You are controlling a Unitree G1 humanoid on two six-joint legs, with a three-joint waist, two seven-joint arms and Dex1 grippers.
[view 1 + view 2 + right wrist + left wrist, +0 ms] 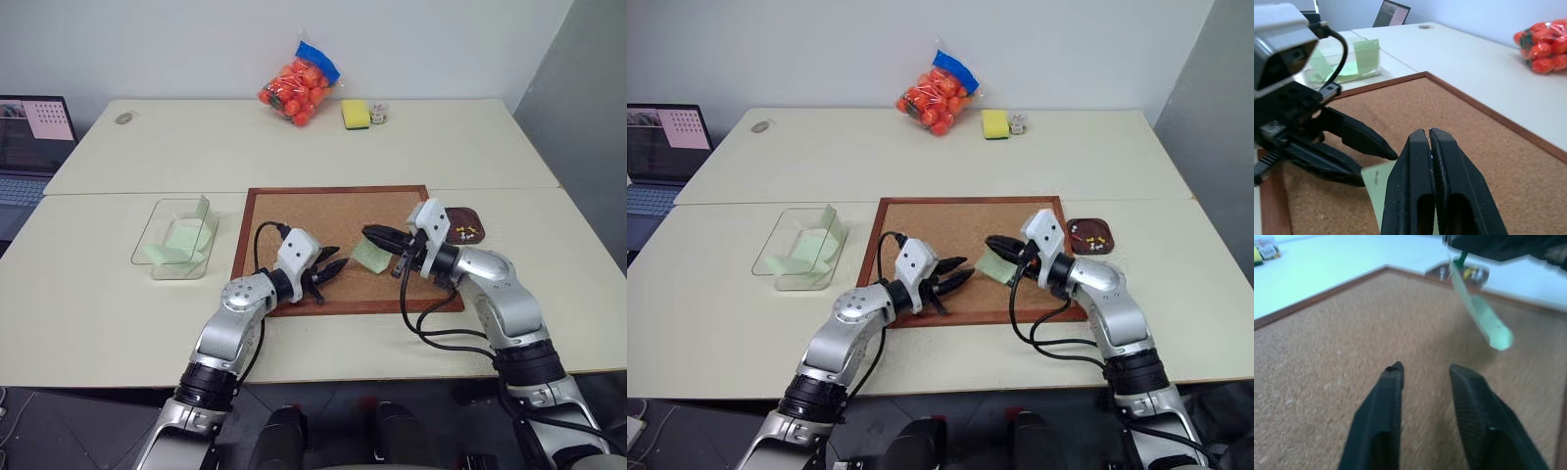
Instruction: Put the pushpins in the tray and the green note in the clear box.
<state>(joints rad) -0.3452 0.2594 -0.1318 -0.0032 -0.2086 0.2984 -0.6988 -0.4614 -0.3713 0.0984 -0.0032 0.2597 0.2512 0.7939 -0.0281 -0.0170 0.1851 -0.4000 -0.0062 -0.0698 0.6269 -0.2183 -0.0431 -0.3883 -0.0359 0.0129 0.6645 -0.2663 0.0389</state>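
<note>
Nearest, over the grainy cork board (338, 240) with its red-brown wooden frame, both arms reach in level with their tips turned toward each other. The left tool (331, 267) hovers above the cork with its two black, ribbed fingers (1382, 416) parted and nothing between them. Facing it, the right tool (377, 235) is clenched flat on the green note (371, 256), a thin pale paper slip that hangs down from the fingertips, clear of the cork. Just past the board's right corner sits the tray (466, 217), a shallow dark reddish dish with rounded corners, holding the pushpins (464, 232), tiny whitish and yellow heads. To the left on the pale smooth worktop (98, 294) lies the clear box (176, 238), transparent plastic with green slips already inside. Far back rest a bag of orange-red balls (297, 88) and a yellow sponge (355, 114).
</note>
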